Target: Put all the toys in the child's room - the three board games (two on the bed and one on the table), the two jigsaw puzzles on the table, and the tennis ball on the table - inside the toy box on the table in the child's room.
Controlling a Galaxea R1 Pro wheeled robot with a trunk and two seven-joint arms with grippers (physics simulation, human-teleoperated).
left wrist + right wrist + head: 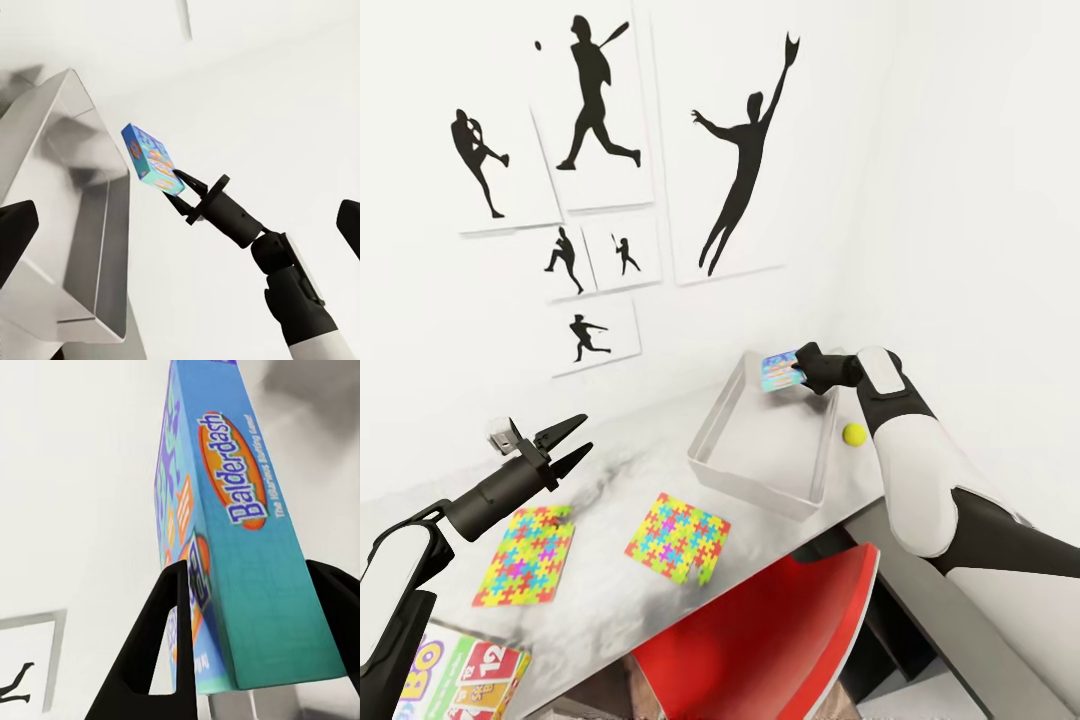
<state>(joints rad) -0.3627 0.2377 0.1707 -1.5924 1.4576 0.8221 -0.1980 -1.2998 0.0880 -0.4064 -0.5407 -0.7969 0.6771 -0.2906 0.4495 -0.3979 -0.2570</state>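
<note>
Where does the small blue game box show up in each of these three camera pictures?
Head view: the blue game box sits right of centre, held by the right gripper above the toy box.
Left wrist view: near the centre, beside the toy box.
Right wrist view: a close-up between the fingers.
Shared landmark: the right gripper.

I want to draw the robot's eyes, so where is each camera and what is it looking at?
Head view: up on the head, looking down over the table, toy box and wall prints; both arms show, left gripper open.
Left wrist view: on the left arm, looking across at the toy box and the right gripper holding the blue board game; its own dark fingertips show.
Right wrist view: on the right arm, looking along its fingers clamping the blue board game.
All three share that game.
</note>
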